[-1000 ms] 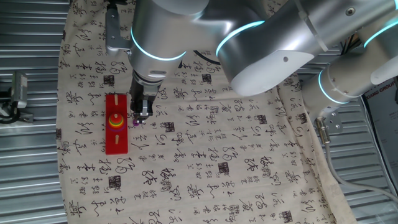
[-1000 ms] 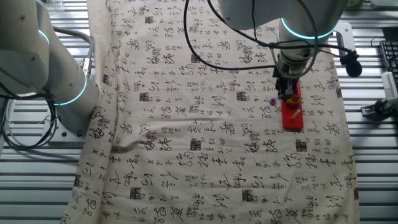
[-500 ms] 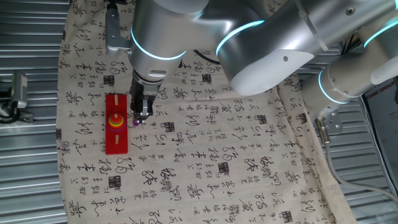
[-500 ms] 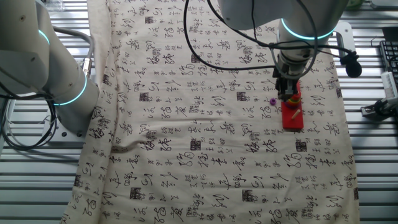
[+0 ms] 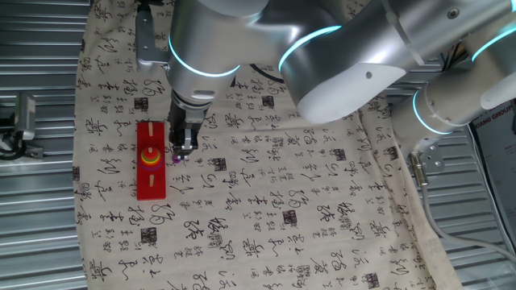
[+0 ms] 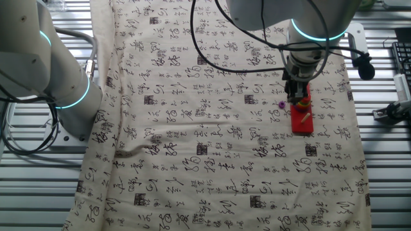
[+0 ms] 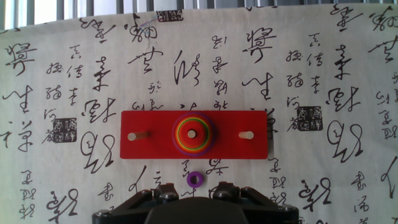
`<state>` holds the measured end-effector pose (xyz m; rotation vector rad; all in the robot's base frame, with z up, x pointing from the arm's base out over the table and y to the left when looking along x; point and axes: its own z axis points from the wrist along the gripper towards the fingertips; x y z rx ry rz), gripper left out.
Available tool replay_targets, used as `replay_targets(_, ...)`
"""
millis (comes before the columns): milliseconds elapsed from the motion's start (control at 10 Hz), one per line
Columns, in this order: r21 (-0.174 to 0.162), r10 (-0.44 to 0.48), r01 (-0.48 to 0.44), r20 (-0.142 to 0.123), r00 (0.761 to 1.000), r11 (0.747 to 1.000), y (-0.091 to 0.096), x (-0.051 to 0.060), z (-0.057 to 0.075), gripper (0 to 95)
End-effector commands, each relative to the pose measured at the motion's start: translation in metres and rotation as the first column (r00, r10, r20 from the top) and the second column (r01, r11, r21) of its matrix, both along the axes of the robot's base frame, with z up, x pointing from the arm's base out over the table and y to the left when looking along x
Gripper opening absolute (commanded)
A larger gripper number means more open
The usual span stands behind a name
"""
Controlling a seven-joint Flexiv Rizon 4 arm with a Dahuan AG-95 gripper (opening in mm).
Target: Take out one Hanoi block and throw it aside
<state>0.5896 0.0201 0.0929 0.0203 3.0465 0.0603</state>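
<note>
One fixed view: my gripper (image 5: 181, 150) hangs low beside the red base (image 5: 150, 161), Hanoi block (image 5: 175, 159) on the cloth (image 5: 306, 209) right at my tips.

Other fixed view: block lies loose on the bench cloth, just left of the base, off the pegs.

Hand view: jaws apart w/ nothing between; purple ring just ahead of them, near the base edge; ring stack (image 7: 193, 133) on mid peg.

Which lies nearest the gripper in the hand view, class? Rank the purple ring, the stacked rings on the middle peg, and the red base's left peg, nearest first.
1. Purple ring, on the cloth just ahead of the gripper.
2. Stacked rings, on the middle peg.
3. Left peg, off to the side on the red base.
</note>
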Motion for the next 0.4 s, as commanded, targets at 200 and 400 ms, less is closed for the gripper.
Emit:
replay_targets(200, 0.002, 0.007, -0.007, 0.0, 1.0, 1.0, 0.0001, -0.0001, -0.0003, 38.0)
replay_targets(400, 0.003, 0.006, -0.006, 0.0, 1.0, 1.0, 0.0001, -0.0001, -0.0003, 38.0)
